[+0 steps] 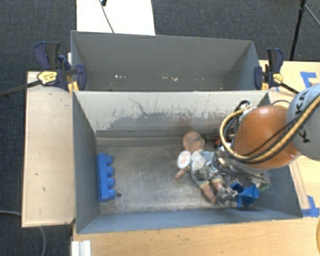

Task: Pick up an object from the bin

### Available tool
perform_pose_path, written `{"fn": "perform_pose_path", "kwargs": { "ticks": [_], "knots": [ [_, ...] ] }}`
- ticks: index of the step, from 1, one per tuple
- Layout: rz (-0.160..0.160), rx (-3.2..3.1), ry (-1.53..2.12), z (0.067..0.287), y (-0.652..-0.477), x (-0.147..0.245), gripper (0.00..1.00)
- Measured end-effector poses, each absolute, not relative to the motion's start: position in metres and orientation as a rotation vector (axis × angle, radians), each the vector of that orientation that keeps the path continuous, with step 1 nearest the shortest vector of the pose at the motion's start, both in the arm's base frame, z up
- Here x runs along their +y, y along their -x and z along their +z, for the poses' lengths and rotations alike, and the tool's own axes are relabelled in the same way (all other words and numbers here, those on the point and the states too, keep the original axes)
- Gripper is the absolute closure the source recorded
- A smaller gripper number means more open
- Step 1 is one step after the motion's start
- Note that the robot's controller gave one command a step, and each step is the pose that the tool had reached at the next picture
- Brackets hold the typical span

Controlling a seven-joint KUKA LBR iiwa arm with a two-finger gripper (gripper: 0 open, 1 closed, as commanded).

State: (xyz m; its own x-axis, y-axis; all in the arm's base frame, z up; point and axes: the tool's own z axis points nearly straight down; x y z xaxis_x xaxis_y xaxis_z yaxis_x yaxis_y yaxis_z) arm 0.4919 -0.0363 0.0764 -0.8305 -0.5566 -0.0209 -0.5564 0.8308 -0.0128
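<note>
Blue knobby plastic block (105, 176) lies far left in the scuffed metal bin (149, 167). Centre-right there's a small heap (205, 169): tan rounded lump (193, 141), white oval tag (184, 158), bright blue piece (247, 193). Gripper (224, 188) sits low in that heap, just beside the blue piece. Open or closed, can't tell.

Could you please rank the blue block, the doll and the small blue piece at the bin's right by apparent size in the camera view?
1. The doll, partly buried in the heap.
2. The blue block.
3. The small blue piece, partly hidden beneath the arm.
</note>
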Motion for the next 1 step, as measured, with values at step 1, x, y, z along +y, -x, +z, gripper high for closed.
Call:
{"fn": "perform_pose_path", "kwargs": {
  "ticks": [1],
  "knots": [
    [0.0,3.016,0.87,0.2048,-0.4963,-0.0549,1.0]
  ]
}}
